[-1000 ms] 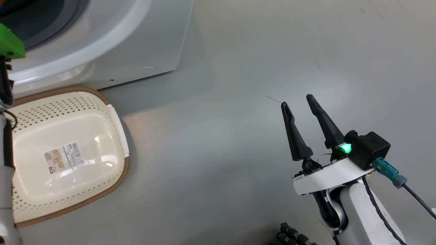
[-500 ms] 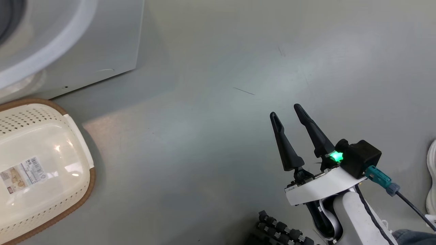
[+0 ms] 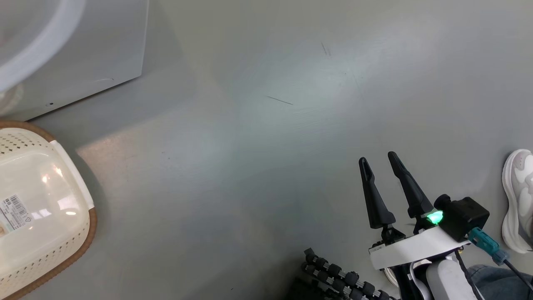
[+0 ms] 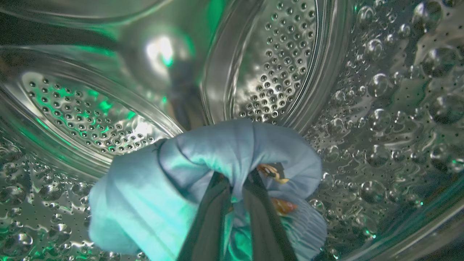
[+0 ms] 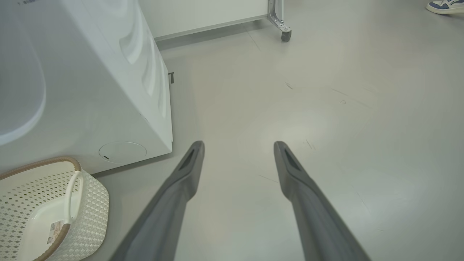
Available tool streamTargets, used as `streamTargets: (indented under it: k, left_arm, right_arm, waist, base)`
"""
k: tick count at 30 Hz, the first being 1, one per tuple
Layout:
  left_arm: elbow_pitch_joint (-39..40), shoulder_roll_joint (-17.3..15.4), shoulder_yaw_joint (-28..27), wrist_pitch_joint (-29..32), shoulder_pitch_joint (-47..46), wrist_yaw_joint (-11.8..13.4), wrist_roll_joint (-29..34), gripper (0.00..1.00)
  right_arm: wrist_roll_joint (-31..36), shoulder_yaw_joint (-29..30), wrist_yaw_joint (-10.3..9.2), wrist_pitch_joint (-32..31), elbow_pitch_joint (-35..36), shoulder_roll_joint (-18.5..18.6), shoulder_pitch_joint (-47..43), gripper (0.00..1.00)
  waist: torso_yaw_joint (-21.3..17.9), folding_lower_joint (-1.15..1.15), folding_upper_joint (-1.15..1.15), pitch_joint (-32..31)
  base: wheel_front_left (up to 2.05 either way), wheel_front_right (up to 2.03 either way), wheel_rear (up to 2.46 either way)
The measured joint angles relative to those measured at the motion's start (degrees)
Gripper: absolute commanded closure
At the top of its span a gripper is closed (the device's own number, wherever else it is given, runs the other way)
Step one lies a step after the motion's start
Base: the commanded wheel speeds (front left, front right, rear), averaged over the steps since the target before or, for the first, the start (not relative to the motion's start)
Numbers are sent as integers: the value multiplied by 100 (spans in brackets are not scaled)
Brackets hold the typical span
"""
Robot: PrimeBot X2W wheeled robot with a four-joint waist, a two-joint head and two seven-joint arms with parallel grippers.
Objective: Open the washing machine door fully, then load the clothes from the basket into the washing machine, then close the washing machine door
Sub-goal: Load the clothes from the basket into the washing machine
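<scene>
Take the washing machine (image 5: 90, 90) as your marker. The basket (image 5: 92, 203) sits on the grey floor (image 3: 250, 166) just in front of the machine's lower front, close under it, its label sticker (image 3: 14, 212) showing on the bare bottom. Well away from the machine, a person's white shoe (image 3: 518, 200) stands beside your right arm, with a bit of denim leg (image 3: 491, 283) just by it. Another shoe (image 5: 446, 5) and a caster wheel (image 5: 286, 35) lie beyond the machine's far side. A black ribbed thing (image 3: 341, 277) lies near the base of the right arm, and you can't tell from here what it is.

The clothes (image 4: 145, 195), light blue with small orange-brown figures, are inside the machine's steel drum (image 4: 282, 54), bunched over your left gripper (image 4: 235, 181). Its fingers are pinched together on the fabric, and the arm reaches deep in toward the drum's perforated back wall. Whether the cloth touches the drum can't be told.

Your right gripper (image 3: 377, 157) hovers over the floor well off to the machine's side, fingers spread wide with nothing between them, pointing forward and slightly down past the machine's lower corner
</scene>
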State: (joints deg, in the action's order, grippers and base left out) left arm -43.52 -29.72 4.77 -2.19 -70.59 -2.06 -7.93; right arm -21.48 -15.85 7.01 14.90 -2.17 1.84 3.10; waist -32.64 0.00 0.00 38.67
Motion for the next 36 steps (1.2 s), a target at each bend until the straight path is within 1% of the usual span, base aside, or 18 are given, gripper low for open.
streamTargets:
  k: [4,5,6,8,9,10,12,15,22,26,28,33,36]
  left_arm:
    - [-210,-62,-75,-88,-164,0,-10,100]
    - [-313,-74,-73,-55,-165,-1,-10,96]
    - [-403,-75,-60,-12,-165,-1,-9,87]
    - [-557,-74,-42,56,-165,1,3,47]
    - [-657,-77,-16,174,-164,1,31,7]
    - [-757,-80,8,250,-164,3,47,0]
    - [-916,-82,29,388,-163,8,77,0]
    - [-958,-88,32,419,-170,44,111,0]
    - [-1160,-96,-142,481,-230,268,92,0]
    - [-1304,-88,-260,453,-226,377,-34,0]
    - [-1365,0,-265,365,-216,413,-57,0]
    - [-1496,463,-281,183,-171,449,-191,0]
    - [-1590,620,-315,22,-50,471,-260,0]
  right_arm:
    - [20,9,0,0,3,-3,-115,0]
    - [20,9,0,0,10,-3,-122,0]
    - [20,9,0,0,14,-3,-122,0]
    - [20,7,0,0,36,-2,-122,0]
    - [20,3,0,0,44,-2,-122,0]
    - [20,1,0,0,51,-2,-121,0]
    - [20,-3,0,0,64,-2,-114,0]
    - [21,-5,0,0,75,-2,-94,0]
    - [46,-92,0,0,8,-2,-6,0]
    - [48,-216,0,0,-27,-2,120,0]
    - [71,-171,1,0,-26,-2,160,0]
    - [155,-49,0,0,-62,5,176,0]
    - [207,5,1,0,-105,5,227,0]
  waist:
    - [13,0,0,22]
    - [15,0,0,25]
    - [18,0,0,26]
    - [23,0,0,24]
    - [27,0,0,19]
    - [31,0,0,14]
    - [36,0,0,0]
    - [42,0,0,-18]
    - [42,0,0,-161]
    - [37,0,0,-273]
    - [43,0,0,-336]
    - [148,0,0,-495]
    - [273,0,0,-633]
  base:
    - [46,46,46]
    - [47,47,47]
    - [40,40,40]
    - [31,31,31]
    - [21,21,21]
    - [15,15,15]
    - [6,6,6]
    - [0,0,0]
    - [0,0,0]
    - [0,0,0]
    - [0,0,0]
    - [0,0,0]
    - [0,0,0]
